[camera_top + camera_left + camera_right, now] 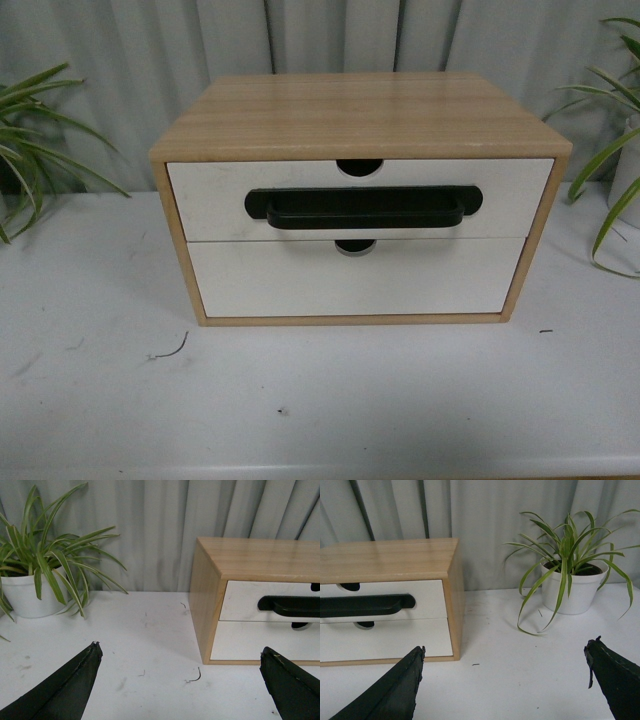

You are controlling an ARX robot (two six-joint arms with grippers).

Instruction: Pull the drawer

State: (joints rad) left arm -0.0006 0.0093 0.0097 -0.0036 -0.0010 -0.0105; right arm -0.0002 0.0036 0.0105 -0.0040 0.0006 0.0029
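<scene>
The drawer [220, 200] is the upper of two white fronts in the wooden cabinet [360, 115], which stands on the table [300, 410]. It looks fully shut, its face level with the cabinet's frame. Its long black handle [362, 208] runs across the middle of the front, below the half-round notch [359, 166]. The plain front [360, 285] underneath has no handle and is not the target.

Neither arm shows in the front view. The left pincer [180, 649] is spread wide and holds nothing. It hangs over bare table, in front of the cabinet's left corner and well apart from it. The right pincer [507, 646] is likewise spread and empty, off the cabinet's right corner. A potted plant [45, 565] stands left of the cabinet and another plant [570, 555] stands right of it, both clear of the drawer.

The step in hand appears to be the approach, and nothing has been gripped yet. To do it well, I would bring one pincer level with the handle and centre it along the bar. One finger should go above the bar and one below, and they should close firmly before any pull. An off-centre grip would likely skew the drawer in its runners. The pull should run straight out from the cabinet face and stay slow. The cabinet seems to be only standing on the table, so it may slide forward, and the other arm could brace its top.
</scene>
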